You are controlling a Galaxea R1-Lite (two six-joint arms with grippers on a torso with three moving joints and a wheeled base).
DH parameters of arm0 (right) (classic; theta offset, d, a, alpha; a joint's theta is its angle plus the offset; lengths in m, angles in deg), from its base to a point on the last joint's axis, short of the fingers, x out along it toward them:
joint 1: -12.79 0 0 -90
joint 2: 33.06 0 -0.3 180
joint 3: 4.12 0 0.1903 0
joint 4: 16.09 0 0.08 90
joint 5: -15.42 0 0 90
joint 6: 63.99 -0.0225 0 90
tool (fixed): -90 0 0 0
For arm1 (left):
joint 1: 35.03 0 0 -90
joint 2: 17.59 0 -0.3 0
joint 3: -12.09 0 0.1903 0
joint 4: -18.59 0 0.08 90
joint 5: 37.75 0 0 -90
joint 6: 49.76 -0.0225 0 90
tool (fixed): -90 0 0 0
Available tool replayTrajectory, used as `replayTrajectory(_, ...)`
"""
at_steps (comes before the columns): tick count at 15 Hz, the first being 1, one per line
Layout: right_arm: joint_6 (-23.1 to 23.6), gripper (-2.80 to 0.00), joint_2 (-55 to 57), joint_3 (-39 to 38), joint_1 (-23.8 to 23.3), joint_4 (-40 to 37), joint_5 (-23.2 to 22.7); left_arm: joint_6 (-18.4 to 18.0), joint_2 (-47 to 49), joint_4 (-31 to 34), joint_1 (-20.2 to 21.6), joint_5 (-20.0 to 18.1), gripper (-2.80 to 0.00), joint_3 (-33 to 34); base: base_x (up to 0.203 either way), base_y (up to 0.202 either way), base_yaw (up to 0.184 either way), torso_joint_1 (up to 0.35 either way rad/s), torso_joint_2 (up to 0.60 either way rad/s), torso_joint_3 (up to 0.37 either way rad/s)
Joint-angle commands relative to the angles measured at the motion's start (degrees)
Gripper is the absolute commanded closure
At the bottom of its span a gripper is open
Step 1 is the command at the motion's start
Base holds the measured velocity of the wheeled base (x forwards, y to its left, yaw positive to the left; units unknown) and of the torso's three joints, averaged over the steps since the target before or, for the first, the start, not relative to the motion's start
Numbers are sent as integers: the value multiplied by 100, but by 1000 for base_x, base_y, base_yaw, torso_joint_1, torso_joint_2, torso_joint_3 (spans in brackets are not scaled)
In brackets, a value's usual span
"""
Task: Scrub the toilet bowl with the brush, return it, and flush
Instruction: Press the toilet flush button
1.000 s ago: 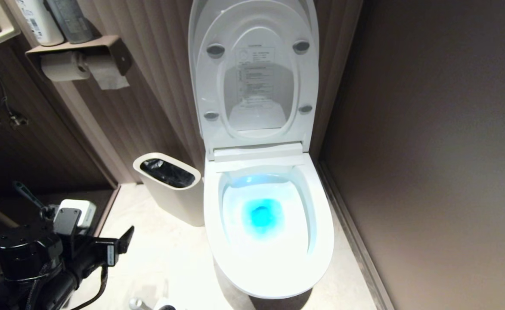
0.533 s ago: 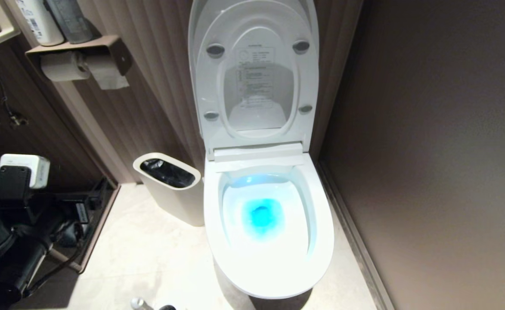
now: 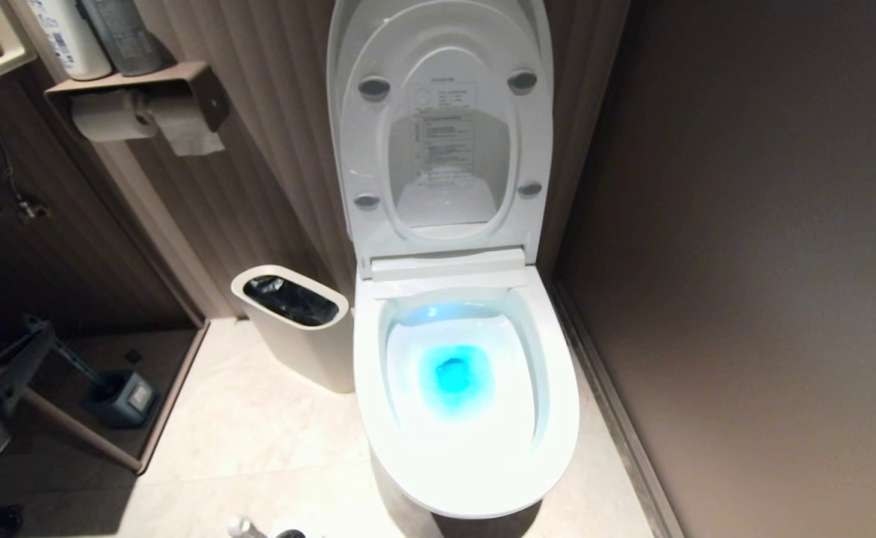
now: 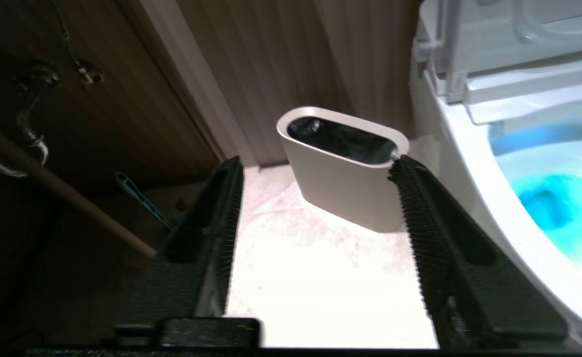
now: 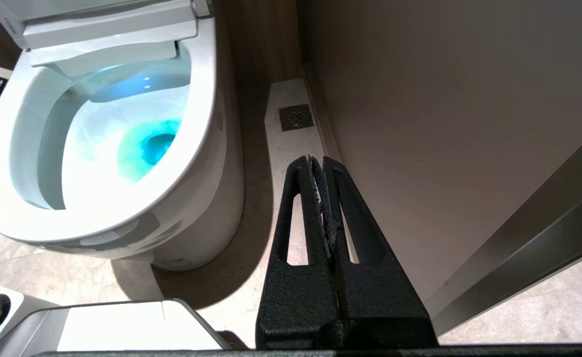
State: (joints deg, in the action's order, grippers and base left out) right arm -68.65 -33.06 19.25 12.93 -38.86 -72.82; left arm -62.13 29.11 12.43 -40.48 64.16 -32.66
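The brush (image 3: 237,527) stands on the floor just before the toilet bowl (image 3: 557,418), only its handle tip peeking in at the bottom of the head view. The right wrist view catches its white holder (image 5: 8,297). The left tool (image 4: 315,163) is raised at the left, away from the waste bin (image 4: 340,183), jaws apart, nothing between them. The right tool (image 5: 315,161) is parked on the bowl's near right side, pressed closed and empty. That brush looks light and stiff, with a slim, smooth handle, so likely slippery. Best bet is to grip it high on the shaft, squarely, and lift straight up. Don't confuse it with the dark blue brush (image 3: 120,396).
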Motion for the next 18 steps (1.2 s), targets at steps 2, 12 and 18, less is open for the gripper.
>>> replayTrajectory(2,-8,0,0,0,4,2,0,153,-1886,2105,0,-182,0,-358,0,0,0,0,0,0)
replayTrajectory(12,0,0,0,0,4,2,0,995,-3024,4610,610,-629,0,-1195,0,0,0,0,0,0)
replayTrajectory(18,0,0,0,0,4,2,0,839,-4335,4879,654,-1986,0,-594,0,0,0,0,0,0)
